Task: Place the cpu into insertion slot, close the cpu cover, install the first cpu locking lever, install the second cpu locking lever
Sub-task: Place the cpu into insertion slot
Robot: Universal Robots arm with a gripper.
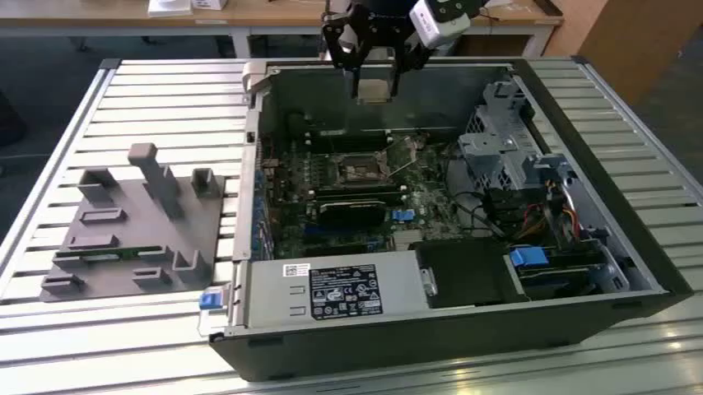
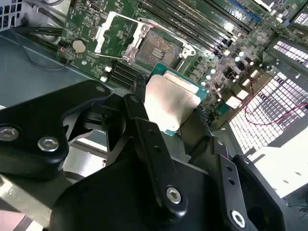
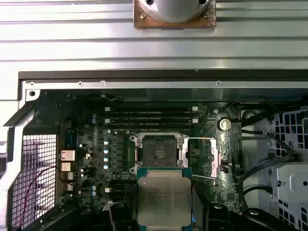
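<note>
One black pincer (image 1: 374,81) pinches your small, flat, tan-silver square cpu (image 3: 163,202) by its edges, in the air above the board in the open black computer case (image 1: 439,329) on the slatted metal worktop (image 1: 165,99). Inside, the green board's silver-rimmed square insertion slot (image 3: 158,155) lies uncovered.

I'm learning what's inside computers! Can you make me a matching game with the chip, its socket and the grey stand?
Things:
1. cpu
2. insertion slot
3. grey stand

Where or how:
A. empty, on the green board
B. on the slatted table, to the exterior view's left of the computer case
C. held in the gripper, above the board

Pairs: 1-C, 2-A, 3-B
</note>
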